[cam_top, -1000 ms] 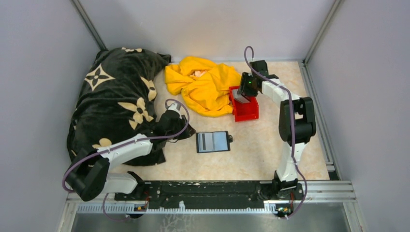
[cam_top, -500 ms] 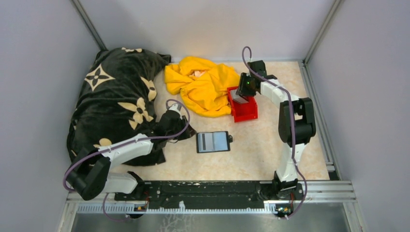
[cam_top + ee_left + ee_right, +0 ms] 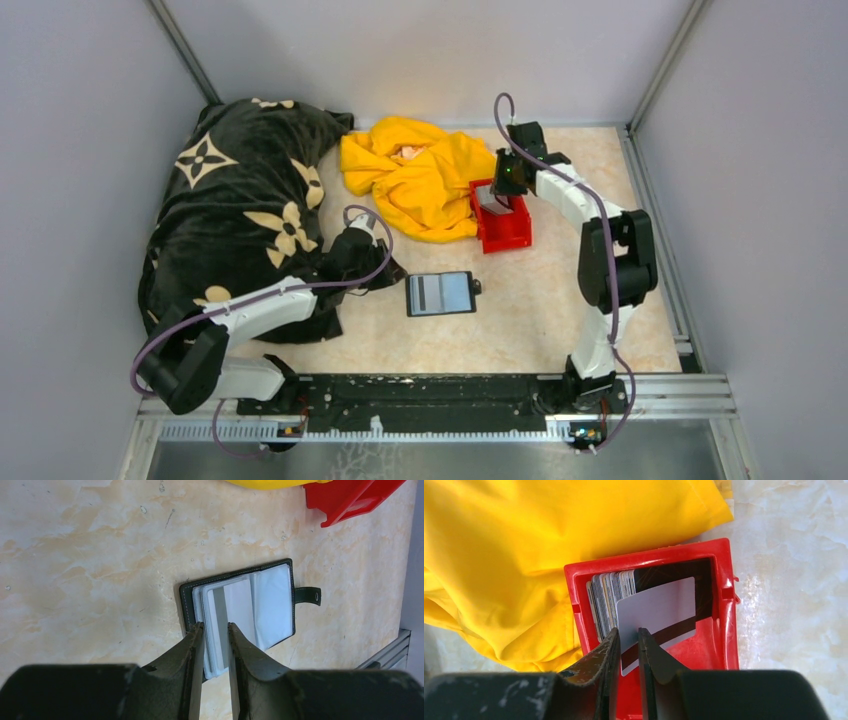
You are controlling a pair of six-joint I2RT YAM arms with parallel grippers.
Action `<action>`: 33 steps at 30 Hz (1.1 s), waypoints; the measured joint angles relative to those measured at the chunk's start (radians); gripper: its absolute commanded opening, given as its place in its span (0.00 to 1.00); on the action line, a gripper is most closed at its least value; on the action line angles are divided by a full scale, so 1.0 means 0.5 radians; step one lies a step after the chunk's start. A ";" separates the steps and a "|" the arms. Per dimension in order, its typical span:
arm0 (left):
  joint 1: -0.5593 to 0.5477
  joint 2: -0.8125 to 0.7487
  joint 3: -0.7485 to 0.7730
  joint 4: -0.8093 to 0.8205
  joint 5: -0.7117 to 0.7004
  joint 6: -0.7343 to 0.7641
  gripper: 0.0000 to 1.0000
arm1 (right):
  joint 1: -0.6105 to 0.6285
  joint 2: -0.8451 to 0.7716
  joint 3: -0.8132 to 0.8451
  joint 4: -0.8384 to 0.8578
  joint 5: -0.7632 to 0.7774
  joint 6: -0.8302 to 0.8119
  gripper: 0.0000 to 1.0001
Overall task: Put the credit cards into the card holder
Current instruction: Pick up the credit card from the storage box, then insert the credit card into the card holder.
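The card holder (image 3: 441, 293) (image 3: 240, 610) lies open on the table, pale sleeves up, snap tab (image 3: 307, 595) to its right. My left gripper (image 3: 385, 270) (image 3: 215, 625) hovers at its left edge, narrowly open, nothing between the fingers. The credit cards (image 3: 609, 595) stand on edge in a stack inside the red bin (image 3: 505, 232) (image 3: 724, 590). One white card with a dark stripe (image 3: 664, 605) leans face-up in front of the stack. My right gripper (image 3: 505, 190) (image 3: 628, 630) is over the bin, its jaws a narrow gap apart just above that card's lower left corner.
A crumpled yellow cloth (image 3: 420, 175) (image 3: 524, 555) lies against the bin's left side. A black blanket with pale flower marks (image 3: 240, 200) fills the left of the table, under my left arm. Grey walls close in the back and both sides.
My right gripper's jaws have narrowed over the bin, and the right arm has shifted slightly toward the back left. The left arm and the card holder have stayed still.
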 measured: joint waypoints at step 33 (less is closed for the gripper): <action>0.072 -0.008 0.254 0.336 0.661 0.331 0.64 | 0.261 -1.354 -0.490 -0.440 0.024 -0.152 0.00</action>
